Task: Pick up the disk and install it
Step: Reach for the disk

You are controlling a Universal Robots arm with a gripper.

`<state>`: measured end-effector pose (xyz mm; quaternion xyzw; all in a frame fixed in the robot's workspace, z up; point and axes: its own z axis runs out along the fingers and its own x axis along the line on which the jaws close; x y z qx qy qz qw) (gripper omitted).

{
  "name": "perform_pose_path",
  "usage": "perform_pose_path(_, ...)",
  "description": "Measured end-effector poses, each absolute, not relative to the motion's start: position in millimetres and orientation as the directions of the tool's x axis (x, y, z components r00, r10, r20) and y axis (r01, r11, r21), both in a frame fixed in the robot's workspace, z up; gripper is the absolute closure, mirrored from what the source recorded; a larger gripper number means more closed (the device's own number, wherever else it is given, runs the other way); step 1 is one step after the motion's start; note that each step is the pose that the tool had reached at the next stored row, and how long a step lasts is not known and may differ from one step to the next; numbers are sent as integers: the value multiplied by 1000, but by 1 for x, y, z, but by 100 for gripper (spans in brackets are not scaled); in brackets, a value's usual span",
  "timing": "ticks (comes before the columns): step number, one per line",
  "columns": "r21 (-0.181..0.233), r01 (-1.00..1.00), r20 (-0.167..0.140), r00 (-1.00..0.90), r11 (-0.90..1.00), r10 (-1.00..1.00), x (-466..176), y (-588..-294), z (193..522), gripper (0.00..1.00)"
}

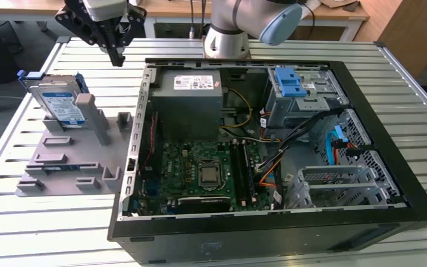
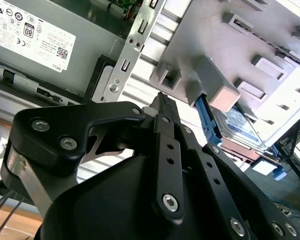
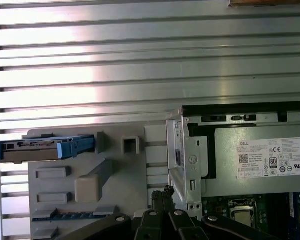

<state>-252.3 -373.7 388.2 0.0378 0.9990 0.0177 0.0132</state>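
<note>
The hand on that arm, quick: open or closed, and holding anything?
Hand: closed, holding nothing. The disk stands on edge in the grey rack, apart from the hand.

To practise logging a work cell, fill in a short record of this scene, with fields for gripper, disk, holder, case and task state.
gripper: shut, holding nothing, over the table, apart from the disk
disk: standing on edge in the holder, at the exterior view's left
holder: grey, on the table beside the case
case: lying open, board exposed
task state: disk not yet picked up
</note>
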Motion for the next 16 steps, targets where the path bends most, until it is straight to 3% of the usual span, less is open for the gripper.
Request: perform_pose_path(16,36,75,-25,-997,997,76,-276,-371,387,89)
